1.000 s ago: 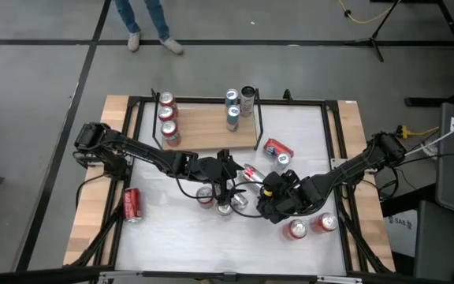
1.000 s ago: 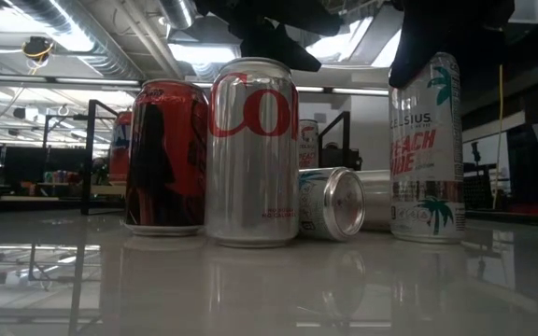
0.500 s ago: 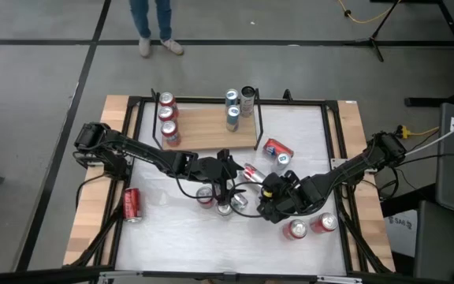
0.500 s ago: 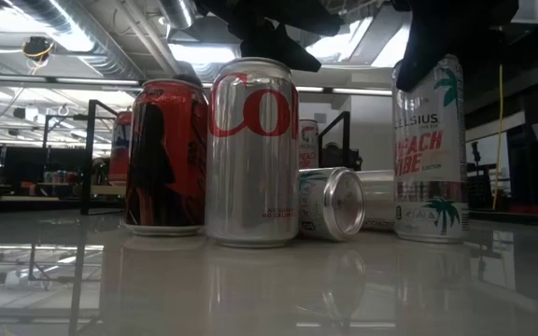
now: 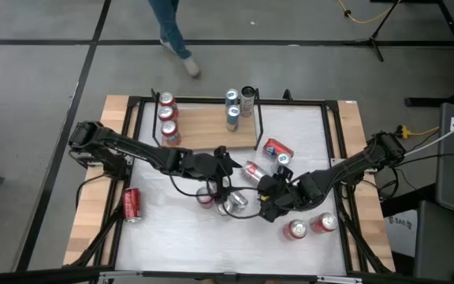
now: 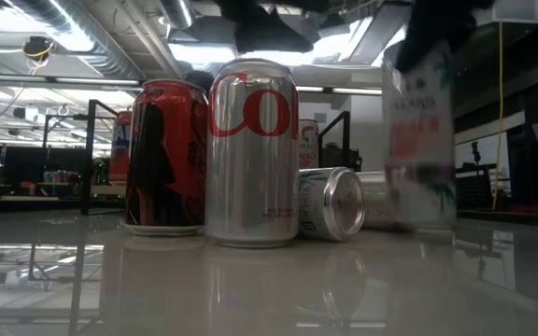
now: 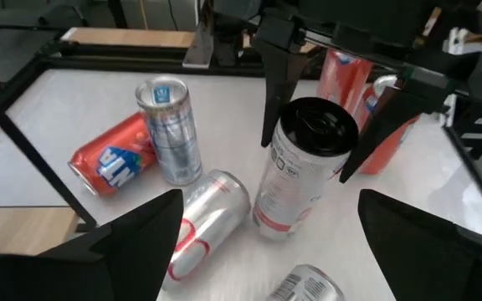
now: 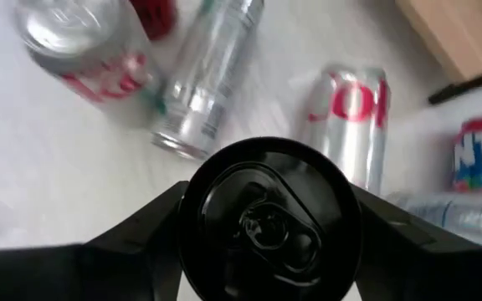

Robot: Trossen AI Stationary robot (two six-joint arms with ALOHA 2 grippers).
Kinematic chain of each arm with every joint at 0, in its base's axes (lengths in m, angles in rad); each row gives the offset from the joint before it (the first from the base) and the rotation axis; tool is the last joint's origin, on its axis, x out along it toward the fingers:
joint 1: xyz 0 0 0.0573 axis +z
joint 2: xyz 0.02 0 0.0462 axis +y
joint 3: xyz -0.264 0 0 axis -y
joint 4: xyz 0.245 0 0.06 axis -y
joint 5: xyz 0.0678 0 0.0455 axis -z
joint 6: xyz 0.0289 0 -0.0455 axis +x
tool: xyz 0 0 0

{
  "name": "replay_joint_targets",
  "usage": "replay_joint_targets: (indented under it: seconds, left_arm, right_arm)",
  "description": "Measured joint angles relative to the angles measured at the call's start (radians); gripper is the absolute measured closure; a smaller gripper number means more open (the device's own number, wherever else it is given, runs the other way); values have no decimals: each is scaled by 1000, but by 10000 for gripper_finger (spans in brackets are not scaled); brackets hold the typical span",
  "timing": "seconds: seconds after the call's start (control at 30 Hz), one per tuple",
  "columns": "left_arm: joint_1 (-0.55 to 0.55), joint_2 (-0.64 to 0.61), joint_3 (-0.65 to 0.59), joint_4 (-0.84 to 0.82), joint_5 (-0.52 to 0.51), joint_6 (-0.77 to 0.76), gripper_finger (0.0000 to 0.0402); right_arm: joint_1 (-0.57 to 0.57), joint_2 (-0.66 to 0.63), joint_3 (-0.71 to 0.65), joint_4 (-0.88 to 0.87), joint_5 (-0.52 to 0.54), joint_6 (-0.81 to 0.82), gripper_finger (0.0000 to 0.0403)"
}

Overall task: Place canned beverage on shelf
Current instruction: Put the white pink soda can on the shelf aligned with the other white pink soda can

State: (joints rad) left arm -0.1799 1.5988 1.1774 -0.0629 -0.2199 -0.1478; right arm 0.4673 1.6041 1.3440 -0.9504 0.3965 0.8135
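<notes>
My right gripper (image 5: 268,194) is shut on a tall white Celsius can (image 7: 295,180) with a black top (image 8: 266,219), near the table's middle. In the low view this can (image 6: 418,140) shows blurred, right of a standing silver Coke can (image 6: 252,149). My left gripper (image 7: 279,276) is open, well above the table and left of the can, with nothing between its fingers; from above it (image 5: 224,170) shows over the can cluster. The shelf (image 5: 211,128), a wooden board in black rails, lies at the far side with several cans standing on it. My right gripper pinches the Celsius can by its top end (image 7: 288,138), one finger (image 7: 274,84) on each side just under the black rim. The fingers slant down at it from above. The can hangs tilted below them, its bottom (image 6: 417,222) just clear of the table.
A red can (image 6: 164,154) stands beside the Coke can, and a silver can (image 6: 332,203) lies behind them. More cans lie nearby (image 7: 111,163) (image 7: 212,219). Two red cans (image 5: 309,226) stand near the right front. One red can (image 5: 131,203) lies at the left.
My right gripper has rolled at the wrist and risen a little, taking the Celsius can with it: the can stood upright on the table and now hangs tilted, just lifted clear. My left gripper, still open, has gone up slightly above the Coke can.
</notes>
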Motion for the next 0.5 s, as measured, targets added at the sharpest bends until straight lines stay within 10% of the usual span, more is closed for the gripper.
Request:
replay_joint_targets:
  seconds: [0.5]
  left_arm:
    - [4, -294, 2, -367, -53, 114, 50]
  right_arm:
    - [-265, -3, 372, -158, -84, -570, 157]
